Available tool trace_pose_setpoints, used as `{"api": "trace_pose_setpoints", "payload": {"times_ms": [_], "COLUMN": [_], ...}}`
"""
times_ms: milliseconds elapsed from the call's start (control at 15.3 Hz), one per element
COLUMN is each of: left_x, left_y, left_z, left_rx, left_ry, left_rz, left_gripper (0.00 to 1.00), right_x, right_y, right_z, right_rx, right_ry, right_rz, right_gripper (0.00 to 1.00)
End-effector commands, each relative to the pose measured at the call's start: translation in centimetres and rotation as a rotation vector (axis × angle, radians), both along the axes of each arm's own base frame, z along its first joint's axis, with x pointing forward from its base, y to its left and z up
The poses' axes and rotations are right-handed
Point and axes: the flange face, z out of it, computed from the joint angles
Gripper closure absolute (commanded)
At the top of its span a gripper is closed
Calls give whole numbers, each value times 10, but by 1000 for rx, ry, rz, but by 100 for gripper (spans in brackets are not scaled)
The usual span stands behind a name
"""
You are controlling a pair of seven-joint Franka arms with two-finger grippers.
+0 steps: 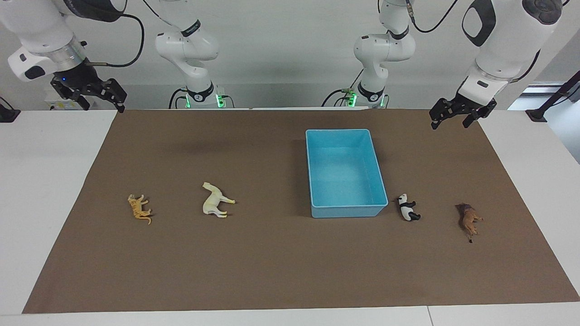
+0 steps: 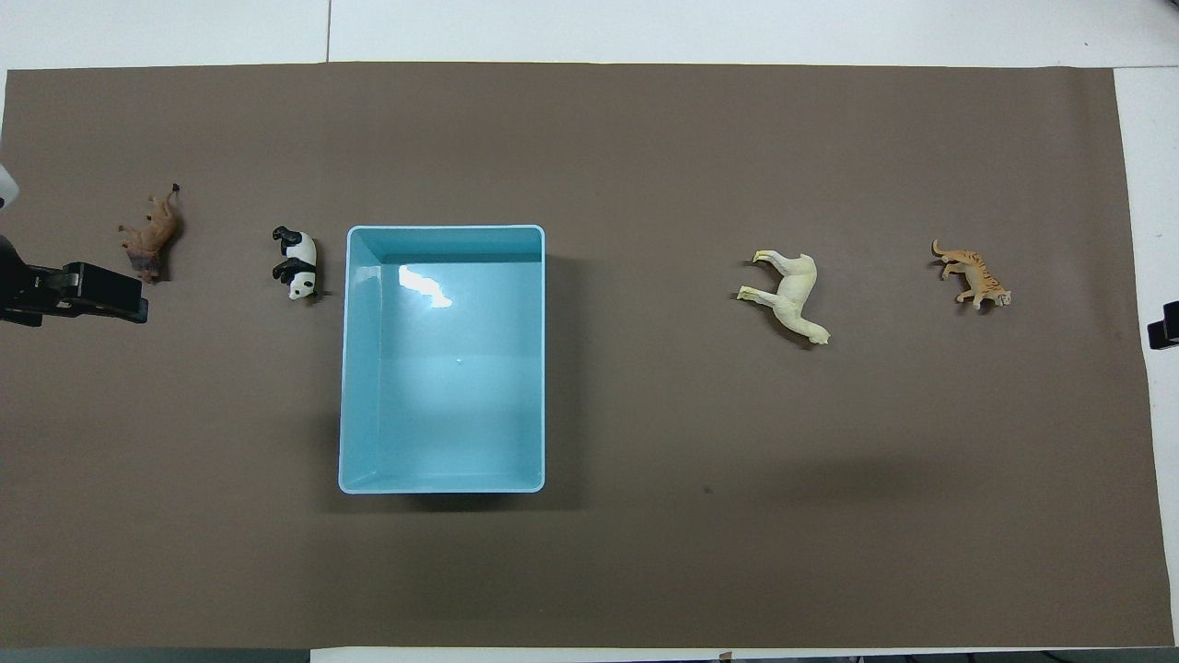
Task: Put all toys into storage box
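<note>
All four toys lie on their sides on the brown mat. The panda [image 1: 408,208] [image 2: 297,264] lies just beside the empty light blue storage box [image 1: 346,211] [image 2: 343,368], and the lion [image 1: 469,218] [image 2: 150,238] lies toward the left arm's end. The cream horse [image 1: 215,201] [image 2: 790,295] and the tiger [image 1: 139,209] [image 2: 974,276] lie toward the right arm's end. My left gripper [image 1: 451,122] [image 2: 92,295] hangs open and empty, raised over the mat's left-arm end. My right gripper [image 1: 103,106] [image 2: 1162,327] hangs open and empty over the mat's right-arm end.
The brown mat [image 1: 272,262] covers most of the white table [image 1: 45,181]. Both arm bases stand at the table's robot edge. Black clamps sit at the table's two robot-side corners.
</note>
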Motion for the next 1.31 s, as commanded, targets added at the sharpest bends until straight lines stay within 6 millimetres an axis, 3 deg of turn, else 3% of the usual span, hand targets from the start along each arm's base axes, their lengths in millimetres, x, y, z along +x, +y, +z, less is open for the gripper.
{"api": "trace_pose_setpoints", "payload": {"times_ms": [0, 785, 981, 1112, 1243], "left_x": [-4, -4, -4, -5, -8], "left_y": [2, 2, 2, 2, -1], "left_z": [0, 0, 0, 0, -1], "left_rx": [1, 1, 1, 1, 2], "left_ry": [7, 7, 7, 15, 32], "left_rz": [-1, -1, -1, -1, -4], "left_gripper": [0, 0, 0, 0, 0], "right_x": [-4, -4, 4, 15, 32], "right_y": [0, -4, -11, -21, -19], "right_z": [3, -4, -47, -93, -143], "right_rx": [-10, -10, -7, -2, 20], "right_ry": [7, -16, -45, -36, -15], "right_rz": [1, 18, 129, 184, 260], "right_gripper": [0, 0, 0, 0, 0]}}
